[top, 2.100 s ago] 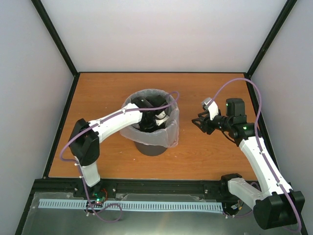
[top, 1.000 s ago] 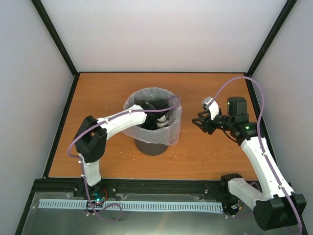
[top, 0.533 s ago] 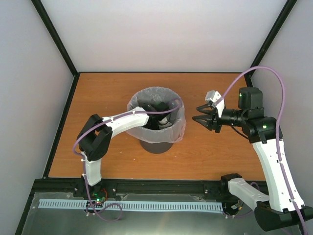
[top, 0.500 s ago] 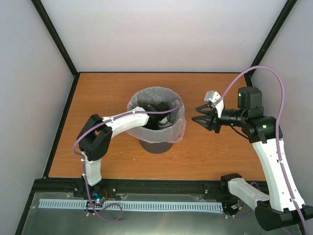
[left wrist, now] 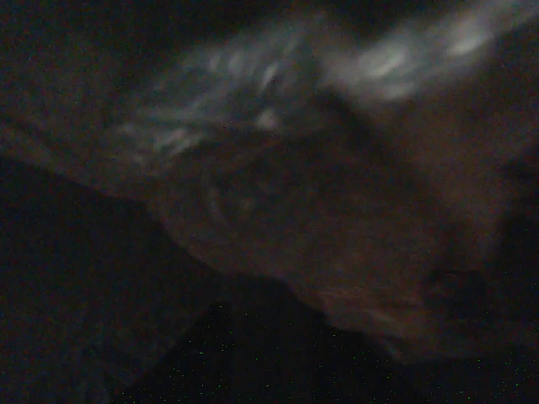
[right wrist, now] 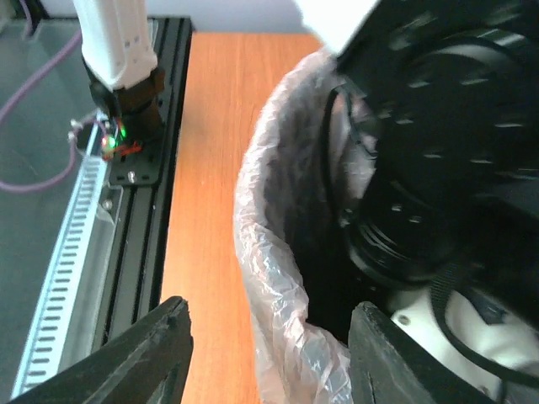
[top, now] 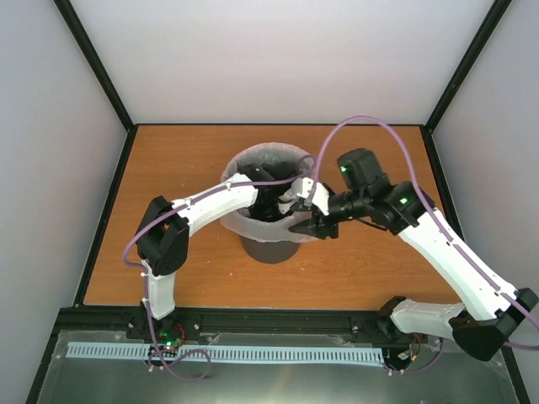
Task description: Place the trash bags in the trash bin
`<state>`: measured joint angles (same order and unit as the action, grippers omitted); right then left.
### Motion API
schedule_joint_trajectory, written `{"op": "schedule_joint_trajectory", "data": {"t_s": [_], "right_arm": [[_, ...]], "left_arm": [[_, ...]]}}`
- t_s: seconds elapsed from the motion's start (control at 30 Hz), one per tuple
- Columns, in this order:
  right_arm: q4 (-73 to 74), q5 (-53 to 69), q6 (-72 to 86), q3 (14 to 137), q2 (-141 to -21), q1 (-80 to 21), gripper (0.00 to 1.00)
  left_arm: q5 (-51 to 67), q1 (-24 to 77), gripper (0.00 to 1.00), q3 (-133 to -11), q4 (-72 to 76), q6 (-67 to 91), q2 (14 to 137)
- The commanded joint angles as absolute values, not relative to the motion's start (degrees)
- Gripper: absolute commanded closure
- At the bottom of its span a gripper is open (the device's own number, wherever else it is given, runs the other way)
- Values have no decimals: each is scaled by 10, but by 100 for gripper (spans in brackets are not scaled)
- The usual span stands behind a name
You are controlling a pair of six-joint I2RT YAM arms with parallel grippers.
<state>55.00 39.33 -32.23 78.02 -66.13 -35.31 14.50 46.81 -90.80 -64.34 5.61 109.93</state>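
The right gripper (top: 305,227) has swung in from the right to the trash bin's (top: 269,251) near-right rim. Its fingers are spread wide astride the bag-covered edge and grip nothing. The pale trash bag (top: 253,162) lines the bin, folded over its rim. The left gripper (top: 271,202) is sunk inside the bin, and its wrist view is too dark and blurred to tell whether it is open or closed.

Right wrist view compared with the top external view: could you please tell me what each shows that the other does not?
Only the right wrist view shows the right gripper open, its fingers either side of the trash bag rim. Only the top external view shows the dark base of the trash bin below the bag, and the right arm itself. Both show the bag lining the bin and the left arm reaching inside.
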Motion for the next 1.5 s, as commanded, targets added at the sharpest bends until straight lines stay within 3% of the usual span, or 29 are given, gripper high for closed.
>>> {"op": "schedule_joint_trajectory", "data": {"t_s": [0.0, 0.43, 0.9, 1.07, 1.17, 1.3, 1.47], "right_arm": [[530, 288, -346, 772, -679, -425, 48], [525, 240, -364, 736, -659, -456, 50], [543, 251, -357, 752, -654, -456, 51], [559, 272, -351, 778, -650, -456, 52], [564, 285, -341, 799, -644, -456, 51], [570, 292, -322, 829, -648, -456, 44], [581, 247, -298, 885, -675, -455, 41]], "left_arm": [[143, 475, 72, -957, -678, 54, 1110], [199, 475, 77, -956, -680, 59, 1044], [235, 475, 70, -1025, -663, 72, 956], [159, 468, 62, -1103, -650, 101, 928], [104, 424, 56, -1096, -591, 132, 862], [65, 287, 45, -963, -474, 154, 724], [145, 121, 45, -782, -418, 172, 684]]}}
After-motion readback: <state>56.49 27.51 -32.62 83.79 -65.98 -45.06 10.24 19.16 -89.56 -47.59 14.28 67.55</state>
